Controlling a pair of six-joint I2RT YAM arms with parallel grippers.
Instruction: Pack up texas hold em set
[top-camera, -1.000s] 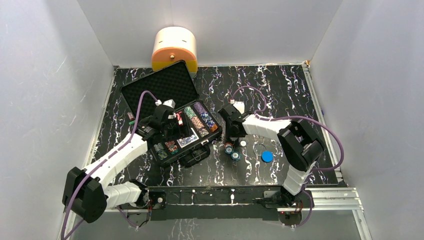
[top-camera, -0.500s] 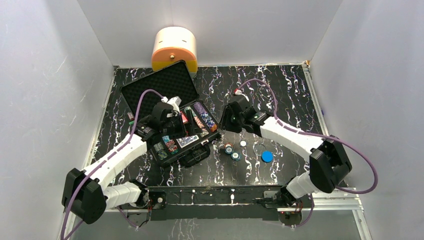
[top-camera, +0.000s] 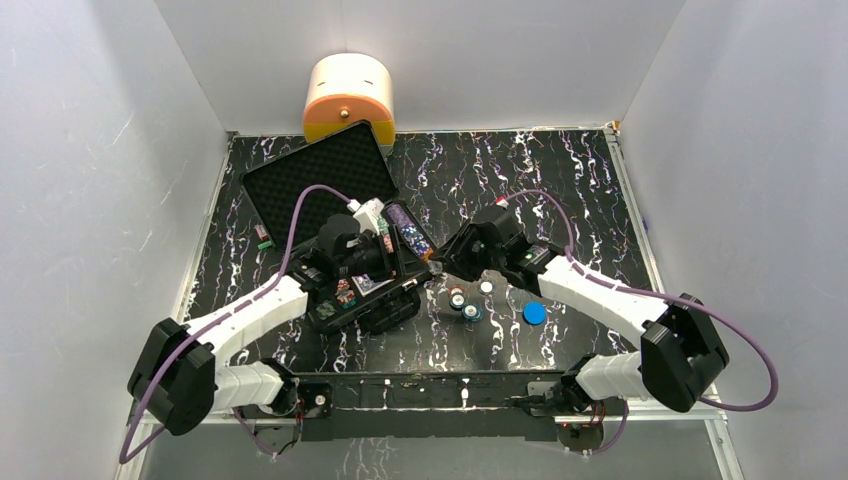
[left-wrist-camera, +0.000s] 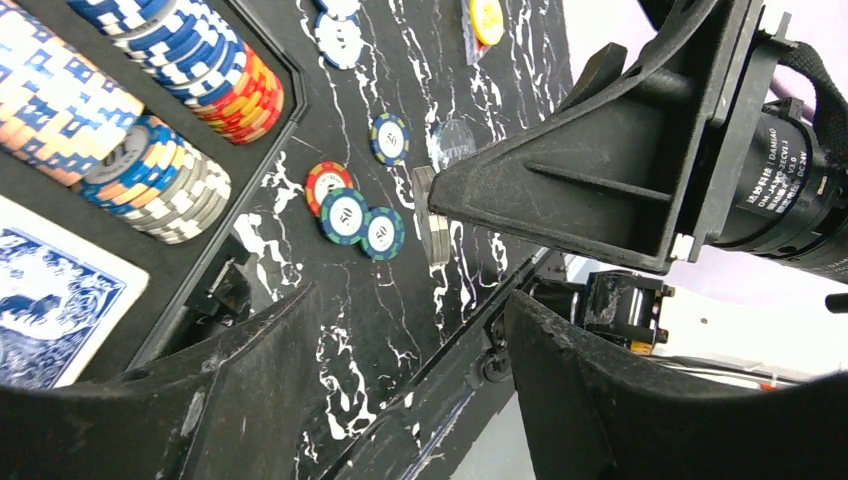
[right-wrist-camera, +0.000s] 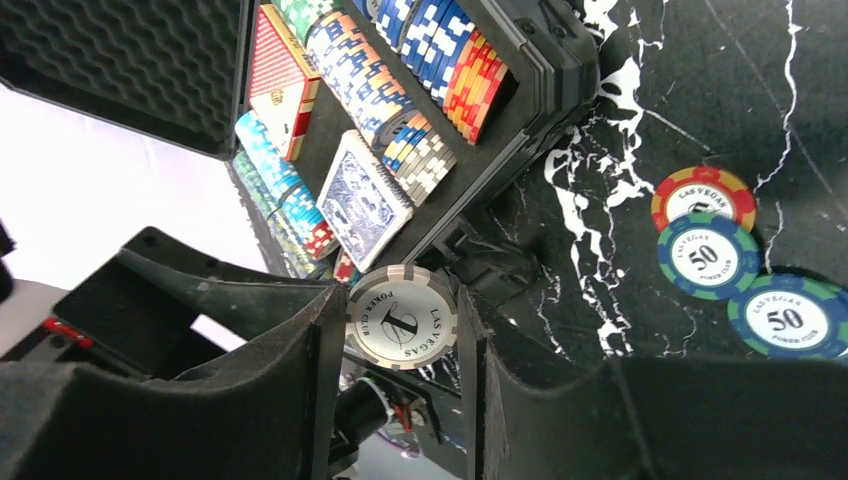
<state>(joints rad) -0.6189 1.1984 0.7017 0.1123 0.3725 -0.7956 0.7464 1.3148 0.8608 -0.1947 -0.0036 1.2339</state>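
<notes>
The right gripper (top-camera: 436, 264) pinches grey poker chips (right-wrist-camera: 402, 317) edge-on just right of the open briefcase (top-camera: 300, 180). The left gripper (left-wrist-camera: 405, 335), open and empty, hovers very near. The two could collide and knock the chips loose.

Tight by the briefcase's (top-camera: 300, 185) right edge: left gripper (left-wrist-camera: 410, 340) faces right gripper (right-wrist-camera: 402, 335) and its grey chip (right-wrist-camera: 402, 317), loose chips (top-camera: 463, 303) just beside; back-right tabletop (top-camera: 560, 180) is open.
</notes>
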